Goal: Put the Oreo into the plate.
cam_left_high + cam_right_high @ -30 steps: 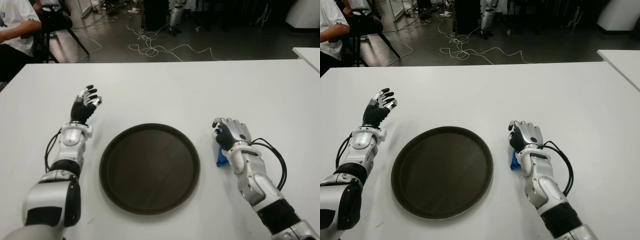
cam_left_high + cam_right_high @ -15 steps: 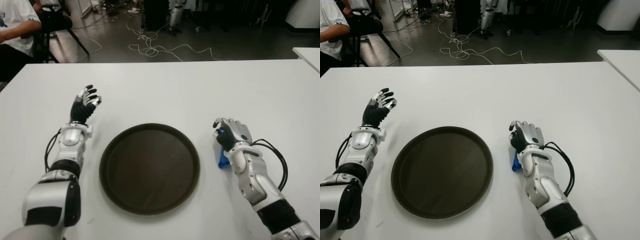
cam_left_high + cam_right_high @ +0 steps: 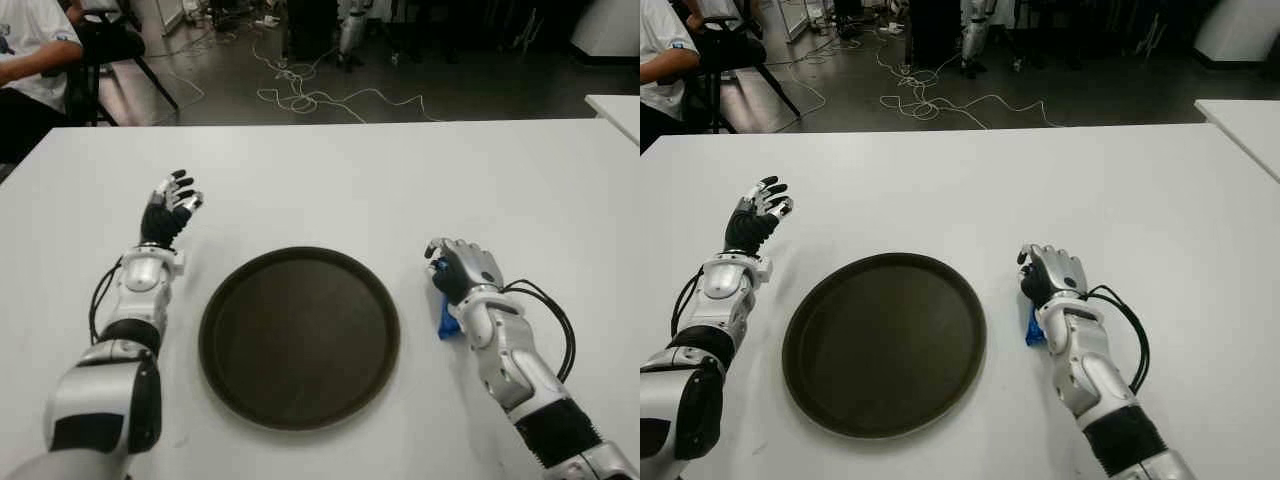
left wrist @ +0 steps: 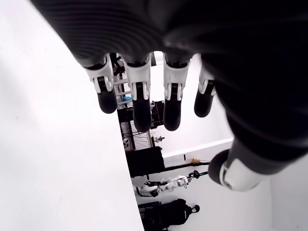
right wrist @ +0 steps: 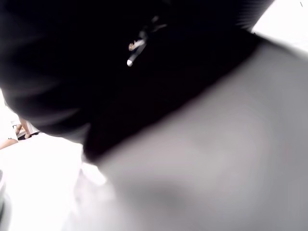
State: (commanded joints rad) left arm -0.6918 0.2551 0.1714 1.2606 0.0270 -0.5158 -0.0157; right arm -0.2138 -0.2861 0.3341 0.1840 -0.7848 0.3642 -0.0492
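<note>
A round dark brown plate [image 3: 299, 337] lies on the white table [image 3: 400, 190] in front of me. To its right, my right hand [image 3: 458, 268] is curled palm-down on a blue Oreo pack [image 3: 447, 321], whose end sticks out under the wrist on the plate side. The right wrist view is filled by dark, close surfaces and shows nothing of the pack. Left of the plate, my left hand [image 3: 170, 205] is raised with its fingers [image 4: 139, 103] spread and holds nothing.
Beyond the table's far edge, cables [image 3: 310, 95] trail over the dark floor. A seated person [image 3: 30, 50] and a chair are at the far left. The corner of another white table [image 3: 615, 108] shows at the right.
My right hand and the blue pack have shifted very slightly to the right. The left hand and the plate have not moved.
</note>
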